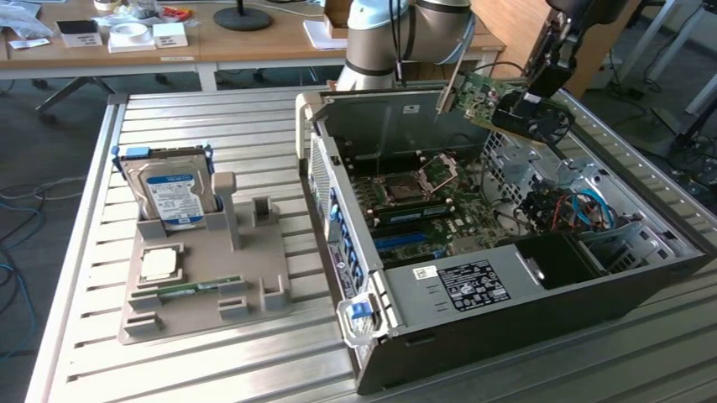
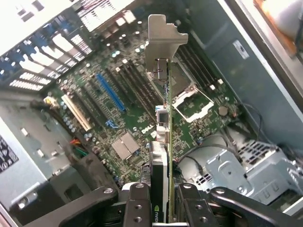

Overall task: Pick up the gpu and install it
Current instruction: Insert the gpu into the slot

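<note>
The gpu (image 1: 482, 92) hangs tilted in the air above the far side of the open computer case (image 1: 505, 294), over the motherboard (image 1: 421, 201). It shows a green board, a black fan and a silver end bracket. My gripper (image 1: 525, 99) is shut on it near the fan end. In the wrist view the gpu (image 2: 166, 137) appears edge-on, with its bracket (image 2: 163, 38) at the far end. The gripper (image 2: 163, 210) clamps the card between its two fingers (image 2: 137, 203). Below lie the motherboard (image 2: 123, 142) and its blue slot (image 2: 108, 92); the card is clear of both.
A grey parts holder (image 1: 201, 294) on the slatted metal table (image 1: 224, 126) carries a hard drive (image 1: 168, 189), a CPU (image 1: 160, 264) and a RAM stick (image 1: 196, 288). Cables (image 1: 572, 210) and a drive cage (image 1: 583, 252) crowd the case's right end. A wooden desk (image 1: 224, 42) stands behind.
</note>
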